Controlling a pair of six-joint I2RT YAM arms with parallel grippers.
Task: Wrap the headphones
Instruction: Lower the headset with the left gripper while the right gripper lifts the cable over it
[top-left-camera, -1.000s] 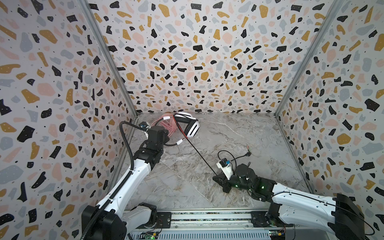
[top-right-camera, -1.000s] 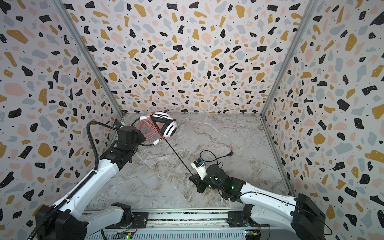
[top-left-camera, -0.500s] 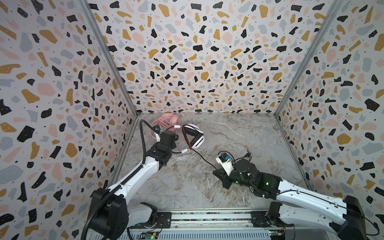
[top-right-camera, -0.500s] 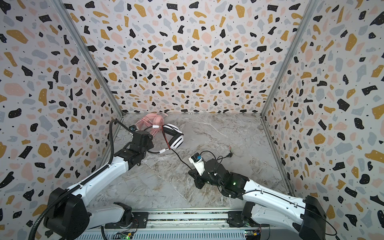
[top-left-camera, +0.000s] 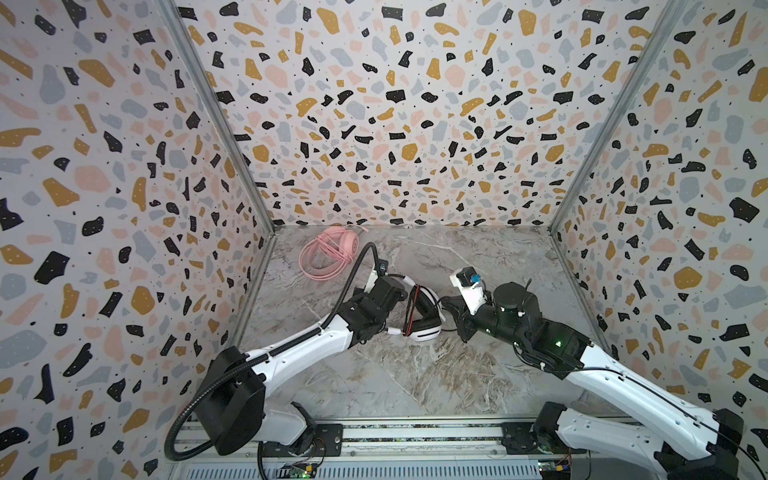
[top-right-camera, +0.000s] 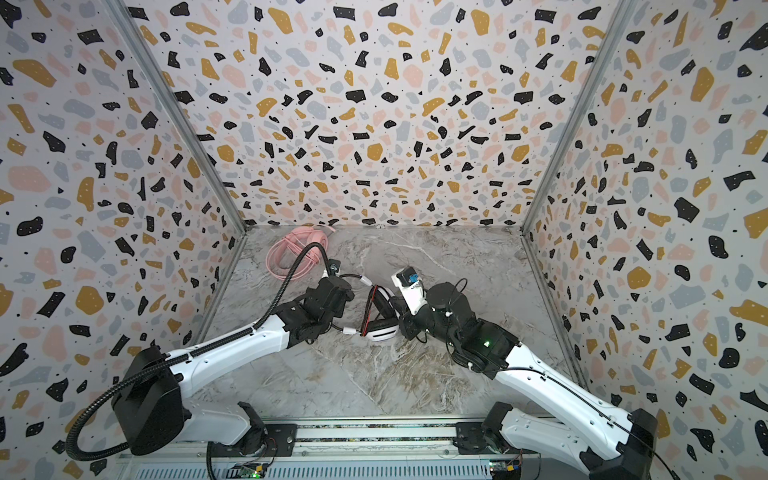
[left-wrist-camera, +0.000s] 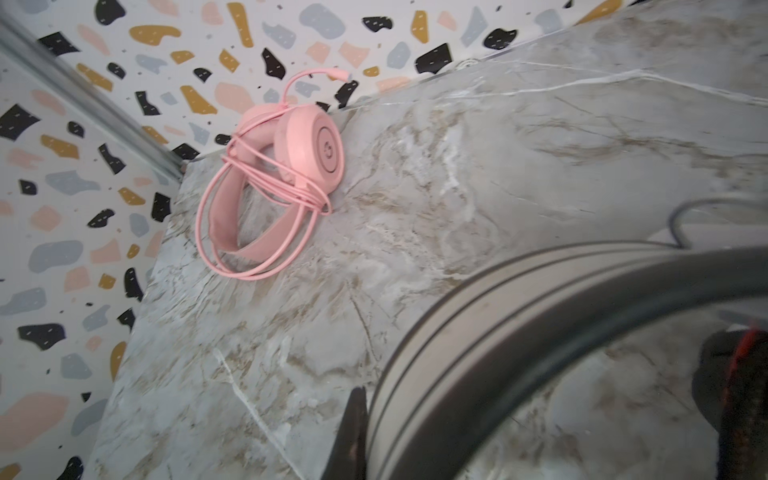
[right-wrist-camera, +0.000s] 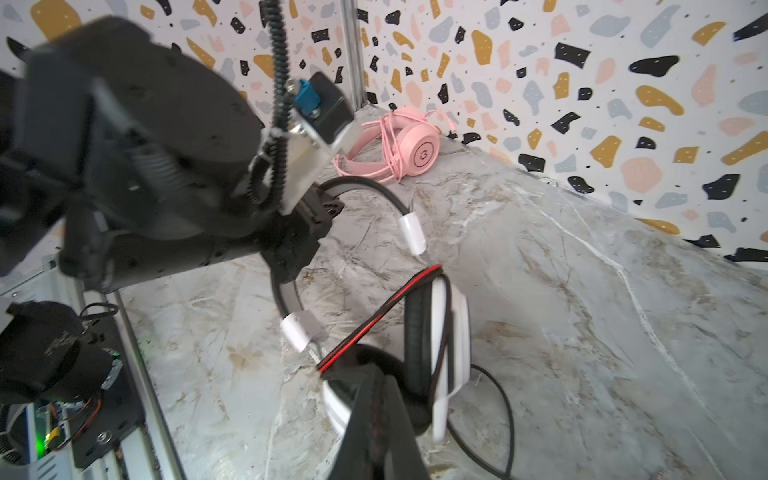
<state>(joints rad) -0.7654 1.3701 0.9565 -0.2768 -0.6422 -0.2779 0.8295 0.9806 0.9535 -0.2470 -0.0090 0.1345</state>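
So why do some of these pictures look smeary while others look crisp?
Left wrist view: the white headset sits close to the lens, a soft blur, while the pink headset is sharp. Right wrist view: the left arm is smeared. Both top views: crisp, evenly lit, soft shadows on the table.

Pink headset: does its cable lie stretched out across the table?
No, the pink headset has its cable looped around band and earcups.

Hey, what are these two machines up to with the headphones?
Two robot arms are handling the white headphones. The left gripper clamps the headband; the right gripper seems to pinch the black-and-red cable, part of it looped around the ear cups. The pink headphones lie in the back corner, cable wound around them.
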